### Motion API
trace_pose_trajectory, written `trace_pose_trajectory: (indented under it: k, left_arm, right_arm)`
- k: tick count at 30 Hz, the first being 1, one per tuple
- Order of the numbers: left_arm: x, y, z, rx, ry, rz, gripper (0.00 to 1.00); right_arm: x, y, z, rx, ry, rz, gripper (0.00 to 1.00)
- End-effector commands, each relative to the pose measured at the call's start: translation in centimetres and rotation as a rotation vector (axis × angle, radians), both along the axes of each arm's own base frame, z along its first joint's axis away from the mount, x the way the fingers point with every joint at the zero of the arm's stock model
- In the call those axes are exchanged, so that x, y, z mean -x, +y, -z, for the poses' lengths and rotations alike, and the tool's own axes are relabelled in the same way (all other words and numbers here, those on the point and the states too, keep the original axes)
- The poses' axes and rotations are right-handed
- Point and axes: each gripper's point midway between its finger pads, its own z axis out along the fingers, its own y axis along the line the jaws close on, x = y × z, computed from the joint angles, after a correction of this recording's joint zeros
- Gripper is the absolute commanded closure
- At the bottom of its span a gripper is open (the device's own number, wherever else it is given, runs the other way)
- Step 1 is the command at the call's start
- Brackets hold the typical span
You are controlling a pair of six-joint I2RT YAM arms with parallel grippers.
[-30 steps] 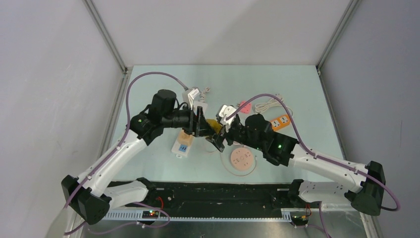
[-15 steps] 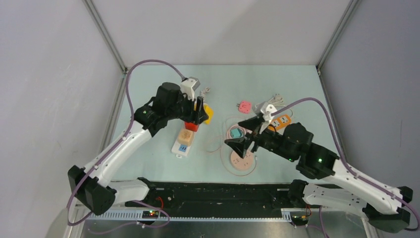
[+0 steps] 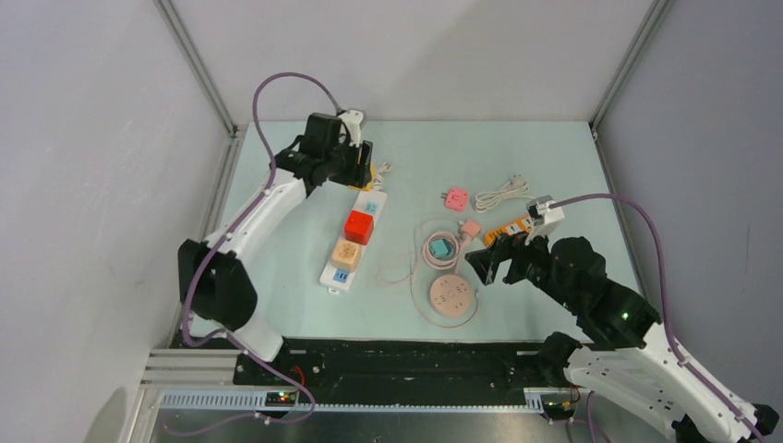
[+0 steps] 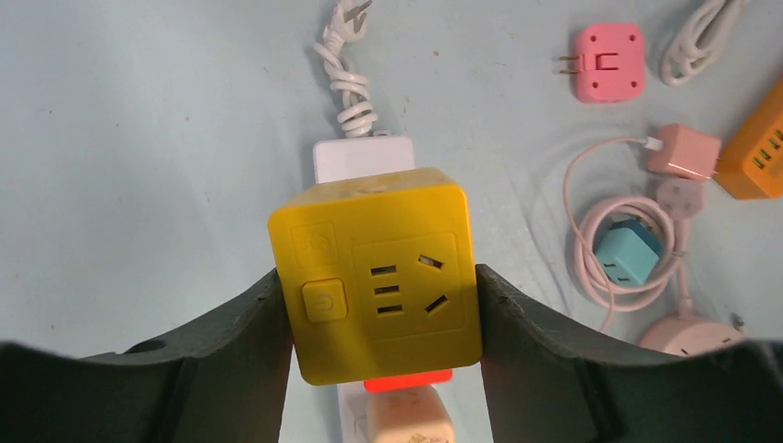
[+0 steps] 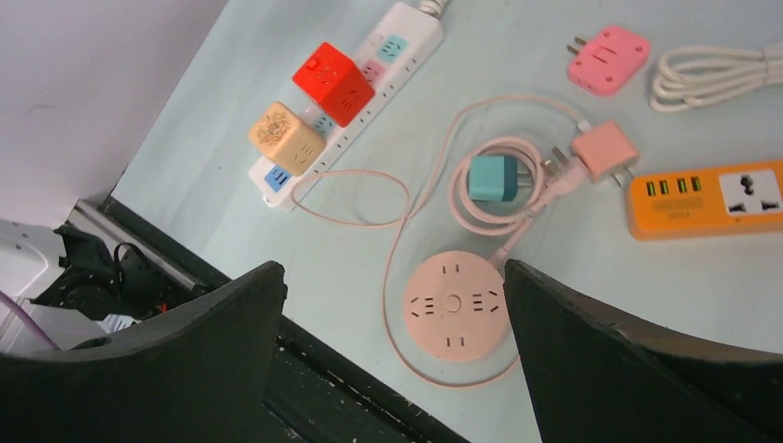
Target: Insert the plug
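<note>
A yellow cube plug (image 4: 397,240) with sockets and a power button on its face sits between the fingers of my left gripper (image 4: 379,305), which is shut on its two sides. It hangs over the far end of the white power strip (image 4: 362,152). In the top view that gripper (image 3: 362,166) is at the strip's (image 3: 337,275) far end. A red cube (image 3: 359,226) and a beige cube (image 3: 346,252) are plugged into the strip. My right gripper (image 5: 392,277) stands wide open and holds nothing, above the table's near right.
A round pink socket (image 3: 451,298) with a looping pink cord lies near the front. A teal adapter (image 3: 440,247), a small pink charger (image 3: 470,228), a pink adapter (image 3: 456,198), a coiled white cable (image 3: 503,192) and an orange strip (image 3: 514,226) lie to the right.
The two arms have drawn apart from the table's middle. The left one carried the yellow cube to the strip's far end. The right one pulled back to the right, empty.
</note>
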Motion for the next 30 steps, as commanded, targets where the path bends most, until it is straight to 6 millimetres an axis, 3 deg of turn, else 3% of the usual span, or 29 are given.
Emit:
trace_pose_trajectory:
  k: [1,6,13,20,30]
  left_arm:
    - [-2.2,-1.1,0.3,-0.003,-0.012,0.041,1.00]
    - [-3.3,-2.0,4.4,-0.019,0.077,0.056,1.00]
    - [-4.9,-2.4,7.8,-0.067,0.124,0.079,1.00]
    - [-5.3,-2.1,9.3,-0.102,0.140,0.084,1.00]
    - [-3.5,-1.3,10.7,-0.106,0.190,0.064,1.00]
  right_arm:
    - [-0.3,-0.3,1.2,-0.017,0.073,0.018,0.08]
    - [-0.7,-0.4,3.0,-0.028,0.116,0.030,0.08]
    - [-1.6,-0.9,5.3,-0.021,0.174,0.084,0.08]
    - [-2.0,-1.1,6.4,0.008,0.188,0.093,0.08]
    - [-2.0,-1.6,7.0,-0.002,0.196,0.127,0.08]
